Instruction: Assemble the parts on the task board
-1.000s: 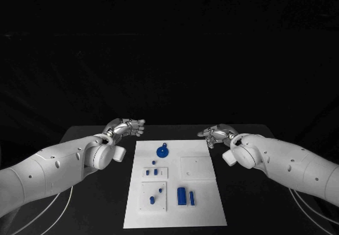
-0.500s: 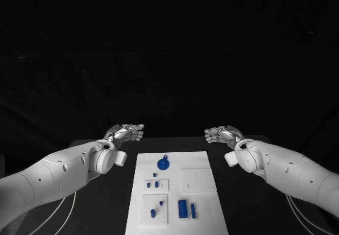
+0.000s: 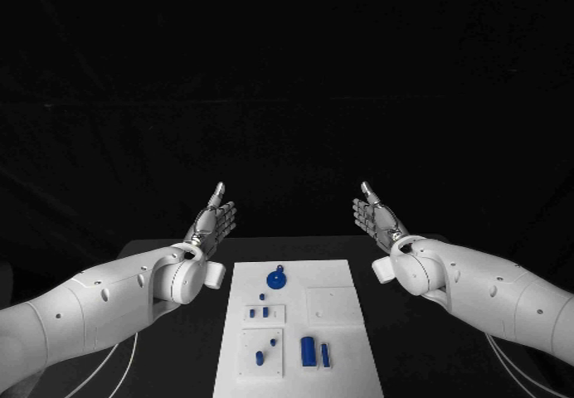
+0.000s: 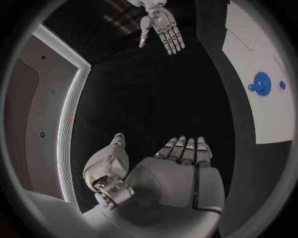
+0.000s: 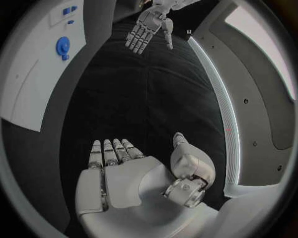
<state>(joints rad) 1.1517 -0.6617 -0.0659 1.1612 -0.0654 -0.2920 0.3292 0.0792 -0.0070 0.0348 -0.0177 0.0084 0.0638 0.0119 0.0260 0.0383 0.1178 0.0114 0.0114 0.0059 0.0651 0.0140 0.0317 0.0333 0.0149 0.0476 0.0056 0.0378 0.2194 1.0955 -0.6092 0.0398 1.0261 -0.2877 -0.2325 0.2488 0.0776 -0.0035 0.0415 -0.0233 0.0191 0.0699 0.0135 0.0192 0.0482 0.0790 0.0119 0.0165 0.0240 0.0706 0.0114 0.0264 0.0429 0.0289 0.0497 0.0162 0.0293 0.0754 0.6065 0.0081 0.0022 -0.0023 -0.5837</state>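
Nearest on the board (image 3: 341, 369), two upright blue bars (image 3: 314, 352) are seen; farther on, small pegs (image 3: 256, 313), then a round disc (image 3: 276, 280) at the far end. All are judged light, stiff and slick, best pinched across their sides. Beyond, the left hand (image 3: 213, 222) and right hand (image 3: 381, 218) are raised, flat, fingers straight, holding nothing. The palms are shown by the wrist views; the near parts are shown by the head view.

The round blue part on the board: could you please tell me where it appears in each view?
Head view: the round blue part lies near the far end of the white board, between the two arms.
Left wrist view: it sits on the board at the circle's rim.
Right wrist view: it lies on the board beside smaller blue parts.
Shared landmark: the white board.
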